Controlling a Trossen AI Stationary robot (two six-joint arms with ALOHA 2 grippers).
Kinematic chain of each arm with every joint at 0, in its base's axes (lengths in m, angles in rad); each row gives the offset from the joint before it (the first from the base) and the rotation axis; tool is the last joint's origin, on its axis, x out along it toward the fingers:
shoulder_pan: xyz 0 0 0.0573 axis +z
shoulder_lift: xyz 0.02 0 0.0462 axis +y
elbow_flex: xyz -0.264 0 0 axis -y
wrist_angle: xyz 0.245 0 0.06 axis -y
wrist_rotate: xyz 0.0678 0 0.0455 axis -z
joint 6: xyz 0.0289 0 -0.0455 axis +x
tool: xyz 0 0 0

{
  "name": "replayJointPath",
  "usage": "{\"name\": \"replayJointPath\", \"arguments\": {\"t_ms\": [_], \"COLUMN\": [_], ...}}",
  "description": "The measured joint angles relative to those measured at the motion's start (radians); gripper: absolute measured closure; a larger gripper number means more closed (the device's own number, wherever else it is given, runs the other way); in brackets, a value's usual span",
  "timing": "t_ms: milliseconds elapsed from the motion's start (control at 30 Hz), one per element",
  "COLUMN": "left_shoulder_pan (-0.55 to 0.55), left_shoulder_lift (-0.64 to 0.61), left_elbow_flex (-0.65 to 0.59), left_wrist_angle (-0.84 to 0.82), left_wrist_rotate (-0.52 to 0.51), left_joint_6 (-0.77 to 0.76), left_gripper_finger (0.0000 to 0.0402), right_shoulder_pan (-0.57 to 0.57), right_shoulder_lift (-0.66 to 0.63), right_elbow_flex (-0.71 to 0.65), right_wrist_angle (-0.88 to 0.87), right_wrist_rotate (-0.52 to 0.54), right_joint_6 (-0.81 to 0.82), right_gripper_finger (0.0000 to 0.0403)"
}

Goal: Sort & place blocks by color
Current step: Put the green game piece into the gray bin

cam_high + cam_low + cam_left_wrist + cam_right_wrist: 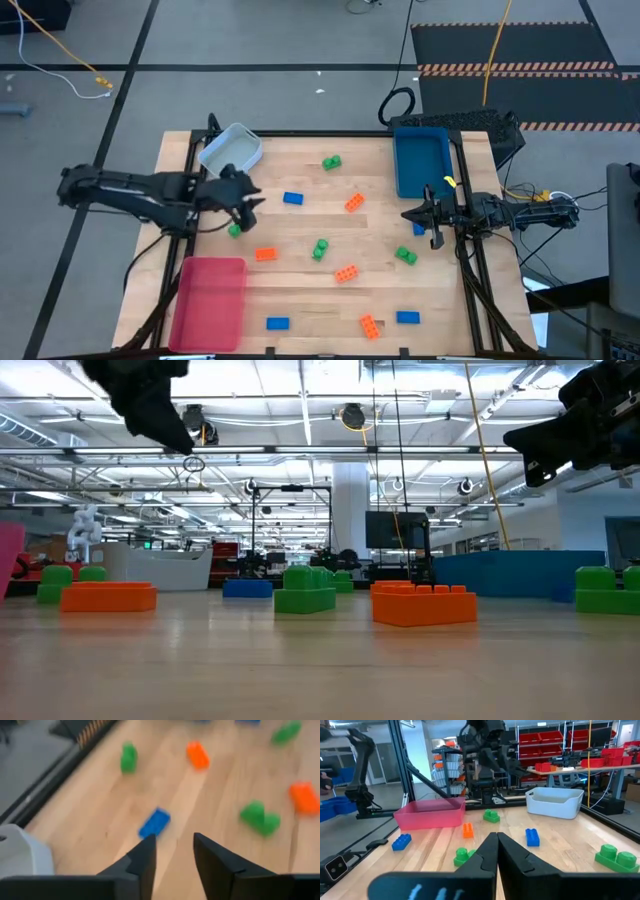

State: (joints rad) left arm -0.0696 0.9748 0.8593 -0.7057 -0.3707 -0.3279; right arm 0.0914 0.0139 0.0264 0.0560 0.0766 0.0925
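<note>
Small studded blocks lie scattered flat on the wooden table: blue ones (292, 198) (277, 323), green ones (332, 162) (320, 248) (234, 230), orange ones (354, 203) (346, 273). My left gripper (252, 203) hangs above the table's left part, tilted down toward the right. It is open, with nothing between its fingers (174, 845). Ahead of it on the wood lies a blue block (154, 822). My right gripper (412, 214) waits shut (496, 840) at the right side, level above the table.
A pale tray (230, 150) stands at the far left, a blue tray (420, 160) at the far right and a red tray (210, 300) at the near left. More blocks (369, 325) (407, 317) lie near the front edge.
</note>
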Motion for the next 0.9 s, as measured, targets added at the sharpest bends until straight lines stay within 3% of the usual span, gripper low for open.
{"name": "replayJointPath", "arguments": {"t_ms": [133,267,400,467,667,900], "left_shoulder_pan": [0.006,0.027,0.030,0.028,0.048,0.087], "left_shoulder_lift": [0.173,0.305,0.380,0.403,0.414,0.416], "left_elbow_flex": [0.157,0.206,0.165,0.146,0.108,-0.037], "left_wrist_angle": [-0.276,-0.538,-0.574,-0.573,-0.524,-0.401], "left_wrist_rotate": [0.034,0.122,0.323,0.363,0.382,0.400], "left_joint_6": [-0.067,-0.221,-0.281,-0.304,-0.394,-0.483], "left_gripper_finger": [0.0205,0.0139,0.0086,0.0071,0.0073,0.0101], "right_shoulder_pan": [0.000,0.000,0.000,0.000,0.000,0.000], "right_shoulder_lift": [0.000,0.000,0.000,0.000,0.000,0.000], "right_elbow_flex": [0.000,0.000,0.000,0.000,0.000,0.000], "right_wrist_angle": [0.000,0.000,0.000,0.000,0.000,0.000], "right_wrist_rotate": [0.000,0.000,0.000,0.000,0.000,0.000], "right_joint_6": [0.000,-0.001,-0.024,-0.026,-0.026,-0.026], "right_gripper_finger": [0.0403,0.0403,0.0403,0.0403,0.0403,0.0403]}}
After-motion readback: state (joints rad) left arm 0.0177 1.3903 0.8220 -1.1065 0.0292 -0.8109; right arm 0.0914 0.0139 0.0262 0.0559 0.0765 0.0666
